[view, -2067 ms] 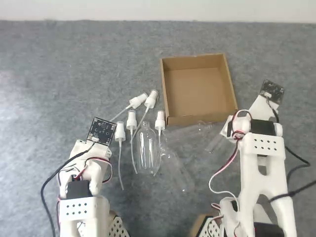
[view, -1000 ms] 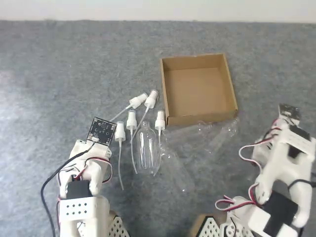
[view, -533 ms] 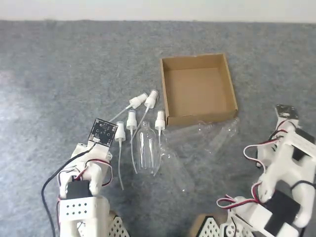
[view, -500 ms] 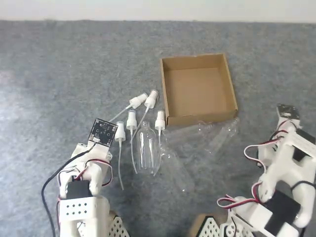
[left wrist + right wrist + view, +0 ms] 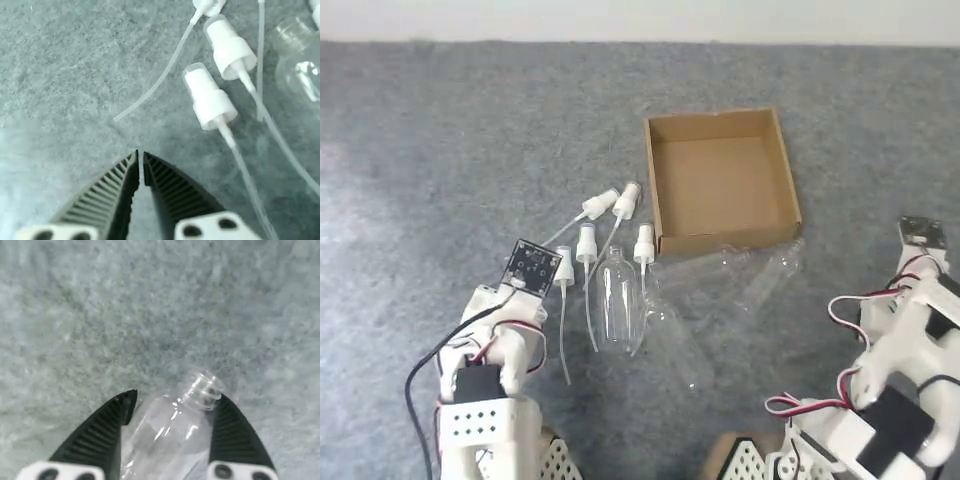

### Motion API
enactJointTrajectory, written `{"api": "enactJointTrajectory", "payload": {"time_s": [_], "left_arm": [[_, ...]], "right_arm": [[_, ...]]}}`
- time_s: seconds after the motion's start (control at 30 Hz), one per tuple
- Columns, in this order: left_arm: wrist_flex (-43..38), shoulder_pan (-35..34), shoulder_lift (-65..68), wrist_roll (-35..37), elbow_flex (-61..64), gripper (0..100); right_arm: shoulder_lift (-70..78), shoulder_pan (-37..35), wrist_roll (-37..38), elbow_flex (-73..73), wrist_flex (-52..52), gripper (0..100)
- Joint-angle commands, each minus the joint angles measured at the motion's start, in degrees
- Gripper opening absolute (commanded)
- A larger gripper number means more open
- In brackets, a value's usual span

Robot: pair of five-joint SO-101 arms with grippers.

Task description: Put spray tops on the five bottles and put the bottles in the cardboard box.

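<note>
The open cardboard box [image 5: 655,180] sits at the back centre, with nothing in it. Several white spray tops [image 5: 588,243] with long tubes lie left of its front corner. Clear bottles [image 5: 617,295] lie capless on the carpet in front of the box. My left gripper [image 5: 140,154] is shut with nothing in it, low over the carpet just short of a spray top [image 5: 209,101]. A second spray top [image 5: 230,47] lies beyond that one. My right gripper [image 5: 172,400] is closing on a clear bottle [image 5: 201,389], whose open neck sticks out past the fingertips above bare carpet.
Grey carpet covers the whole table. The left arm [image 5: 490,350] stands at the front left and the right arm [image 5: 910,350] at the front right edge. Open carpet stretches left of and behind the box.
The right arm has swung from the box's front corner out to the far right, to close on a bottle. The left arm has hardly moved.
</note>
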Motion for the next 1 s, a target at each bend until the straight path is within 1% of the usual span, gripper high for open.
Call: {"api": "enactJointTrajectory", "payload": {"time_s": [0.0,0.07,0.13,0.2,0.33,0.43,0.57,0.63,0.7,0.77,0.83,0.97], "left_arm": [[6.9,-1.1,-0.2,2.2,-14.4,1],[10.2,-1.1,2.2,2.1,-22.5,1],[11.7,-1.0,8.9,2.1,-30.3,1],[13.2,-0.9,20.0,2.1,-38.0,1],[19.3,1.7,45.4,2.7,-52.5,1],[21.3,5.0,59.5,6.3,-60.0,1],[16.7,10.9,69.6,11.3,-61.8,3],[14.0,13.4,72.5,15.6,-60.9,7],[11.3,14.9,74.5,17.6,-58.9,11],[8.9,14.1,75.2,18.5,-57.3,12],[6.6,11.7,75.2,20.3,-56.2,12],[2.8,9.7,75.7,21.4,-55.2,12]], "right_arm": [[-0.9,-0.3,6.2,-2.8,-0.7,11.7],[-0.6,-2.0,6.6,-5.4,-0.1,11.6],[-0.3,-4.0,6.7,-7.5,-0.1,11.5],[-0.3,-5.8,7.6,-9.0,-0.1,11.5],[-0.3,-9.2,14.0,-9.8,-0.8,11.5],[-0.2,-11.4,17.7,-9.5,-1.0,11.5],[-0.2,-11.6,19.3,-9.5,-1.0,11.5],[-0.2,-11.6,22.4,-9.5,-0.6,11.7],[-0.2,-11.5,24.9,-9.4,-0.6,11.9],[-0.2,-10.8,26.4,-9.4,-0.6,12.0],[-0.2,-10.1,27.3,-9.4,-0.6,12.0],[-0.2,-8.9,27.1,-8.8,-0.5,12.1]]}}
